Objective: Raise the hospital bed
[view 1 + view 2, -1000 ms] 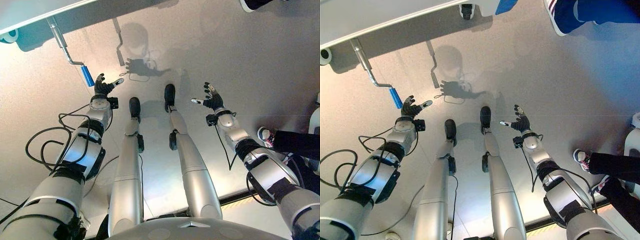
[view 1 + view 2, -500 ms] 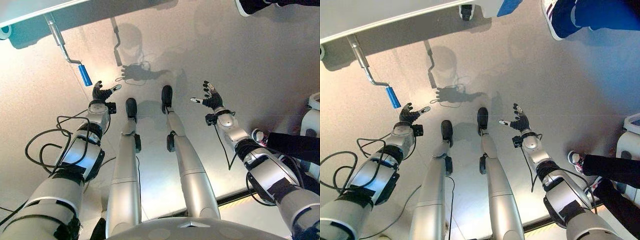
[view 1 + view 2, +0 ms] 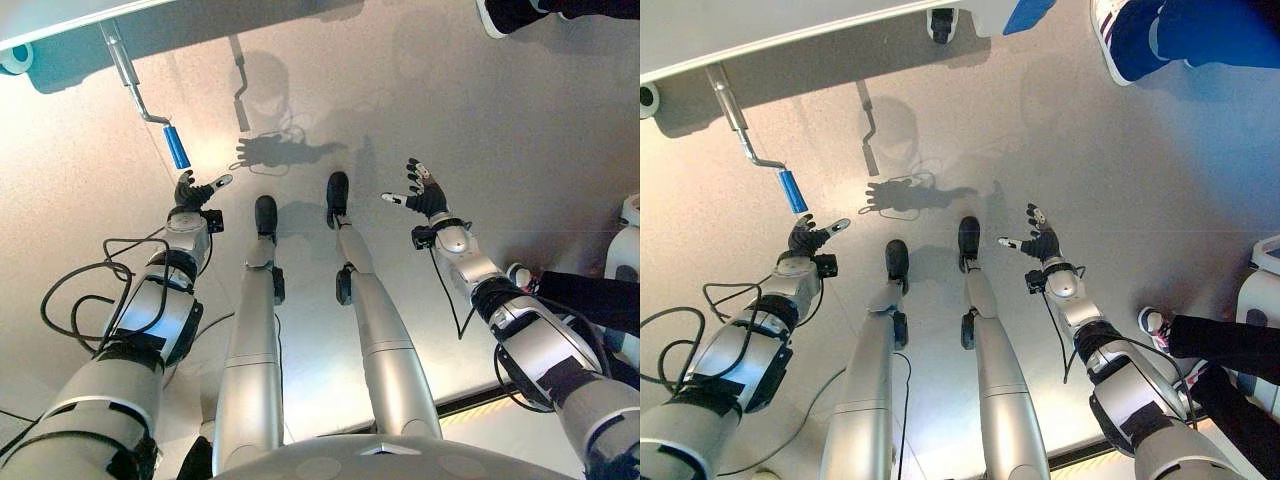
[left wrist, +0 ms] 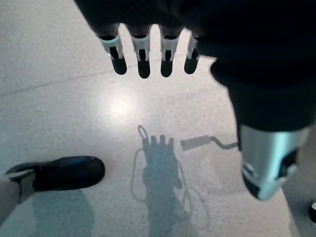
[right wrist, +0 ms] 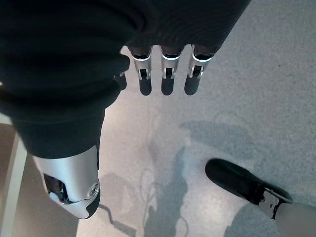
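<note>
One crank (image 3: 758, 135) projects from under the hospital bed's edge (image 3: 790, 35) — a metal shaft bent to end in a blue grip (image 3: 792, 191) that hangs clear above the grey floor (image 3: 1040, 130). Just below the blue grip is the left hand (image 3: 808, 237), fingers relaxed and spread, thumb out, near the grip but not touching it and holding nothing. Well apart from the crank, on the far side of the robot's legs from the left hand's arm, the right hand (image 3: 1040, 240) is held up with fingers apart — empty too. Beyond it, a person's blue-trousered leg and shoe (image 3: 1120, 40) show near the bed's edge, and another person's shoe (image 3: 1153, 322) lies farther from the crank.
</note>
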Controlling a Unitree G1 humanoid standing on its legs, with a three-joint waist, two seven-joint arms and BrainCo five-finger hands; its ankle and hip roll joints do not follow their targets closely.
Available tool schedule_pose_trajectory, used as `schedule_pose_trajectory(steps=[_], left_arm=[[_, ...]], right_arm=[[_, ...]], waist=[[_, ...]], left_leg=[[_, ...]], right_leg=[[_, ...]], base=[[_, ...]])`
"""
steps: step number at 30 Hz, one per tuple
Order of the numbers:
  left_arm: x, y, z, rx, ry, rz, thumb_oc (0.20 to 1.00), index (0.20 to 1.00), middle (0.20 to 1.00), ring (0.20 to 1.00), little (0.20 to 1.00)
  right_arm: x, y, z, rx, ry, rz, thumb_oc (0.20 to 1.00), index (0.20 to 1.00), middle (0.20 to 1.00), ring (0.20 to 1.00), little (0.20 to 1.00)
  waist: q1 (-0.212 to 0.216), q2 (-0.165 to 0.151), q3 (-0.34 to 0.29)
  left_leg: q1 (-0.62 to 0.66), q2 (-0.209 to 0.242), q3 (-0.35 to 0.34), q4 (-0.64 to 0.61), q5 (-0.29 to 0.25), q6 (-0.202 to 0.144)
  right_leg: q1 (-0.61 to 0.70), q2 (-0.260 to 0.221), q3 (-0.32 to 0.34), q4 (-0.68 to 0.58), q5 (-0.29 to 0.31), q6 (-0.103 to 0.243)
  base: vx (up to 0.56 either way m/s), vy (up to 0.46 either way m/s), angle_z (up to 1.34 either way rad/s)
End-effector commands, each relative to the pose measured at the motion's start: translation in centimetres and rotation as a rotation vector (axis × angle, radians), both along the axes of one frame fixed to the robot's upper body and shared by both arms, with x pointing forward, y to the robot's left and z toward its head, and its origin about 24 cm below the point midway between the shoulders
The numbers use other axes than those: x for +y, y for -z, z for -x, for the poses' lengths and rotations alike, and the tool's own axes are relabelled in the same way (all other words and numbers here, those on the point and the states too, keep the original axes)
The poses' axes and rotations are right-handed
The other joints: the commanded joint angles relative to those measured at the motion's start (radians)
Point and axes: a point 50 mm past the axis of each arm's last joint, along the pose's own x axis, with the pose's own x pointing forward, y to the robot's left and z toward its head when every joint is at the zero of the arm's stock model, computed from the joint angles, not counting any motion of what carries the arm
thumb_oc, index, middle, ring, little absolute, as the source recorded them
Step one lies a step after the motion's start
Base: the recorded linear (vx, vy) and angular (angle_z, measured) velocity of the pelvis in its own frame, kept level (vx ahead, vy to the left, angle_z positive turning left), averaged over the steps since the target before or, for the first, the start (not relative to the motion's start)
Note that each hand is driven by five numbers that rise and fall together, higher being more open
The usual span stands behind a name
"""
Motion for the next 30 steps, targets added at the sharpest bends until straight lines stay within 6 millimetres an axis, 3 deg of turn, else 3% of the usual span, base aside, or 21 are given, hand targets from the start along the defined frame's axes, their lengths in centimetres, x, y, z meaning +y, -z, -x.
schedule_pose_trajectory(steps=[1, 5, 6, 7, 8, 9, 10, 11, 12, 13, 14, 16, 17, 18, 19, 20, 21, 24, 25, 26, 30], left_arm=[[1.3, 0.9, 1.0, 0.030, -0.063, 0.022, 1.000, 1.000, 1.000, 1.000, 1.000], [2.2, 0.7, 1.2, 0.024, -0.103, 0.037, 1.000, 1.000, 1.000, 1.000, 1.000], [2.3, 0.6, 1.2, 0.016, -0.113, 0.044, 1.000, 1.000, 1.000, 1.000, 1.000], [2.3, 0.5, 1.2, 0.009, -0.118, 0.049, 1.000, 1.000, 1.000, 1.000, 1.000], [2.4, 0.5, 1.2, 0.007, -0.123, 0.054, 1.000, 1.000, 1.000, 1.000, 1.000], [2.6, 0.4, 1.2, 0.005, -0.132, 0.055, 1.000, 1.000, 1.000, 1.000, 1.000], [2.8, 0.2, 1.3, -0.001, -0.141, 0.057, 1.000, 1.000, 1.000, 1.000, 1.000], [2.9, 0.0, 1.2, -0.009, -0.144, 0.057, 1.000, 1.000, 1.000, 1.000, 1.000], [3.0, 0.1, 1.3, -0.006, -0.149, 0.059, 1.000, 1.000, 1.000, 1.000, 1.000], [3.0, 0.0, 1.2, -0.011, -0.151, 0.057, 1.000, 1.000, 1.000, 1.000, 1.000], [3.1, -0.1, 1.2, -0.012, -0.153, 0.057, 1.000, 1.000, 1.000, 1.000, 1.000], [3.1, -0.4, 1.1, -0.024, -0.156, 0.056, 1.000, 1.000, 1.000, 1.000, 1.000], [3.0, -0.7, 0.9, -0.035, -0.156, 0.056, 1.000, 1.000, 1.000, 1.000, 1.000], [3.0, -0.8, 0.8, -0.039, -0.156, 0.057, 1.000, 1.000, 1.000, 1.000, 1.000], [3.0, -0.8, 0.8, -0.041, -0.155, 0.057, 1.000, 1.000, 1.000, 1.000, 1.000], [3.0, -0.9, 0.8, -0.043, -0.158, 0.059, 1.000, 1.000, 1.000, 1.000, 1.000], [3.0, -0.9, 0.8, -0.044, -0.157, 0.058, 1.000, 1.000, 1.000, 1.000, 1.000], [3.0, -1.5, 0.5, -0.066, -0.159, 0.058, 1.000, 1.000, 1.000, 1.000, 1.000], [3.0, -1.6, 0.5, -0.067, -0.159, 0.058, 1.000, 1.000, 1.000, 1.000, 1.000], [3.1, -1.7, 0.5, -0.069, -0.159, 0.056, 1.000, 1.000, 1.000, 1.000, 1.000], [3.3, -2.7, 0.1, -0.100, -0.163, 0.046, 1.000, 1.000, 1.000, 1.000, 1.000]], right_arm=[[-0.6, -1.3, -0.1, -0.073, 0.019, -0.056, 1.000, 1.000, 1.000, 1.000, 1.000], [-0.6, -1.7, 0.0, -0.095, 0.011, -0.070, 1.000, 1.000, 1.000, 1.000, 1.000], [-0.6, -1.7, 0.1, -0.099, 0.011, -0.074, 1.000, 1.000, 1.000, 1.000, 1.000], [-0.6, -1.8, 0.1, -0.104, 0.012, -0.075, 1.000, 1.000, 1.000, 1.000, 1.000], [-0.6, -1.7, 0.1, -0.104, 0.013, -0.077, 1.000, 1.000, 1.000, 1.000, 1.000], [-0.6, -1.8, 0.2, -0.108, 0.011, -0.080, 1.000, 1.000, 1.000, 1.000, 1.000], [-0.6, -1.8, 0.2, -0.110, 0.013, -0.082, 1.000, 1.000, 1.000, 1.000, 1.000], [-0.6, -1.9, 0.3, -0.115, 0.012, -0.084, 1.000, 1.000, 1.000, 1.000, 1.000], [-0.6, -1.8, 0.3, -0.114, 0.014, -0.087, 1.000, 1.000, 1.000, 1.000, 1.000], [-0.7, -1.8, 0.3, -0.117, 0.014, -0.087, 1.000, 1.000, 1.000, 1.000, 1.000], [-0.7, -1.7, 0.4, -0.116, 0.016, -0.090, 1.000, 1.000, 1.000, 1.000, 1.000], [-0.8, -1.7, 0.4, -0.116, 0.020, -0.092, 1.000, 1.000, 1.000, 1.000, 1.000], [-0.8, -1.8, 0.4, -0.119, 0.022, -0.094, 1.000, 1.000, 1.000, 1.000, 1.000], [-0.9, -1.6, 0.5, -0.114, 0.025, -0.094, 1.000, 1.000, 1.000, 1.000, 1.000], [-0.9, -1.7, 0.5, -0.116, 0.025, -0.095, 1.000, 1.000, 1.000, 1.000, 1.000], [-0.9, -1.5, 0.5, -0.110, 0.026, -0.094, 1.000, 1.000, 1.000, 1.000, 1.000], [-0.9, -1.5, 0.5, -0.111, 0.026, -0.094, 1.000, 1.000, 1.000, 1.000, 1.000], [-1.3, -1.3, 0.8, -0.105, 0.035, -0.093, 1.000, 1.000, 1.000, 1.000, 1.000], [-1.3, -1.3, 0.8, -0.106, 0.035, -0.093, 1.000, 1.000, 1.000, 1.000, 1.000], [-1.4, -1.1, 0.9, -0.103, 0.037, -0.094, 1.000, 1.000, 1.000, 1.000, 1.000], [-1.7, -0.8, 1.5, -0.103, 0.032, -0.100, 1.000, 1.000, 1.000, 1.000, 1.000]], waist=[[-0.019, 0.035, 0.026], [-0.020, 0.030, 0.028], [-0.015, 0.035, 0.022], [-0.020, 0.030, 0.030], [-0.016, 0.034, 0.023], [-0.021, 0.029, 0.031], [-0.016, 0.034, 0.025], [-0.020, 0.029, 0.033], [-0.016, 0.033, 0.025], [-0.021, 0.029, 0.033], [-0.016, 0.034, 0.026], [-0.016, 0.034, 0.027], [-0.020, 0.029, 0.035], [-0.017, 0.032, 0.027], [-0.021, 0.028, 0.034], [-0.018, 0.032, 0.027], [-0.022, 0.028, 0.034], [-0.019, 0.032, 0.028], [-0.024, 0.028, 0.035], [-0.021, 0.031, 0.028], [-0.026, 0.028, 0.032]], left_leg=[[0.095, -0.024, -0.015, -0.246, 0.116, 0.022], [0.092, -0.023, -0.016, -0.246, 0.116, 0.022], [0.105, -0.017, -0.027, -0.249, 0.087, 0.018], [0.090, -0.022, -0.018, -0.246, 0.117, 0.022], [0.103, -0.016, -0.028, -0.249, 0.087, 0.018], [0.089, -0.022, -0.020, -0.245, 0.117, 0.022], [0.103, -0.017, -0.030, -0.249, 0.087, 0.019], [0.088, -0.022, -0.020, -0.248, 0.118, 0.023], [0.102, -0.017, -0.030, -0.252, 0.088, 0.019], [0.088, -0.023, -0.020, -0.249, 0.117, 0.022], [0.100, -0.018, -0.030, -0.251, 0.088, 0.019], [0.100, -0.017, -0.031, -0.251, 0.087, 0.019], [0.087, -0.023, -0.021, -0.249, 0.117, 0.022], [0.101, -0.017, -0.030, -0.252, 0.086, 0.018], [0.087, -0.022, -0.021, -0.248, 0.116, 0.022], [0.101, -0.017, -0.031, -0.253, 0.086, 0.019], [0.087, -0.022, -0.021, -0.250, 0.116, 0.022], [0.100, -0.018, -0.030, -0.255, 0.087, 0.018], [0.087, -0.023, -0.020, -0.252, 0.117, 0.022], [0.100, -0.017, -0.030, -0.256, 0.087, 0.018], [0.097, -0.015, -0.031, -0.253, 0.083, 0.018]], right_leg=[[0.037, 0.007, -0.031, 0.068, -0.088, 0.087], [0.035, 0.008, -0.034, 0.067, -0.086, 0.087], [0.044, 0.016, -0.028, 0.070, -0.110, 0.094], [0.034, 0.008, -0.034, 0.068, -0.086, 0.087], [0.044, 0.016, -0.028, 0.070, -0.110, 0.094], [0.033, 0.008, -0.034, 0.068, -0.087, 0.087], [0.043, 0.017, -0.028, 0.071, -0.111, 0.093], [0.034, 0.008, -0.036, 0.067, -0.087, 0.086], [0.044, 0.016, -0.031, 0.069, -0.111, 0.094], [0.033, 0.008, -0.038, 0.068, -0.088, 0.087], [0.043, 0.016, -0.031, 0.070, -0.112, 0.094], [0.042, 0.016, -0.030, 0.071, -0.112, 0.094], [0.031, 0.008, -0.037, 0.069, -0.087, 0.087], [0.040, 0.015, -0.030, 0.070, -0.112, 0.094], [0.030, 0.007, -0.036, 0.069, -0.088, 0.087], [0.039, 0.016, -0.030, 0.071, -0.113, 0.094], [0.030, 0.008, -0.037, 0.069, -0.089, 0.087], [0.037, 0.016, -0.031, 0.069, -0.114, 0.094], [0.028, 0.008, -0.038, 0.067, -0.090, 0.087], [0.037, 0.016, -0.031, 0.069, -0.113, 0.094], [0.038, 0.016, -0.034, 0.069, -0.115, 0.095]], base=[[-0.01, -0.012, 0.04], [0.01, -0.004, 0.01], [0.00, 0.000, 0.00], [0.06, 0.002, 0.03], [-0.06, -0.009, 0.03], [0.06, 0.004, 0.02], [-0.06, -0.011, 0.01], [0.06, -0.001, 0.00], [-0.06, -0.017, 0.00], [0.06, -0.003, 0.00], [0.00, 0.000, 0.00], [0.00, -0.001, 0.01], [0.00, 0.000, 0.00], [-0.05, -0.008, 0.01], [0.06, 0.009, 0.02], [-0.06, -0.003, 0.02], [0.00, 0.000, 0.00], [0.00, 0.001, 0.01], [0.06, 0.007, 0.03], [0.00, 0.000, 0.00], [0.02, 0.003, 0.00]])
